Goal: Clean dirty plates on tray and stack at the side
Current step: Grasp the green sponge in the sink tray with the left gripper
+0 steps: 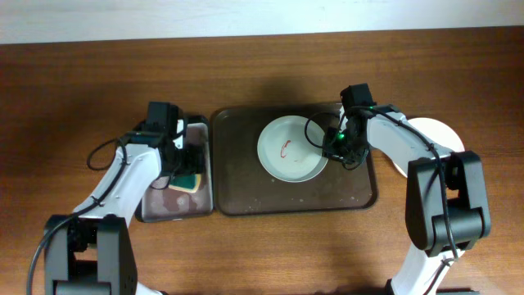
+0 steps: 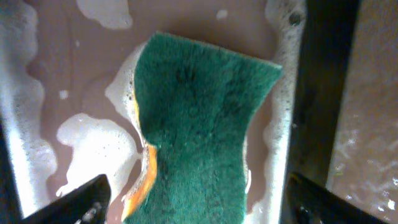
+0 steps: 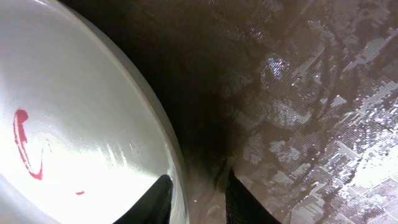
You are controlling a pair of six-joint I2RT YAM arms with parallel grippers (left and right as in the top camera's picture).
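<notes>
At the left of the overhead view, the grey pan lies on the table, just beside the left edge of the tray. The left gripper hangs above this pan, over the green sponge. In the left wrist view the sponge lies in soapy water with white foam around it, and the two fingers stand wide apart, one on each side of the sponge, not touching it: released. In the middle of the overhead view, one plate with a thin red smear sits in the upper middle of the tray. The right gripper is at the right edge of this plate. In the right wrist view its fingers stand close together, astride the plate rim; whether they pinch it I cannot tell. At the far right, another white plate rests on the table beside the tray, partly hidden by the right arm.
</notes>
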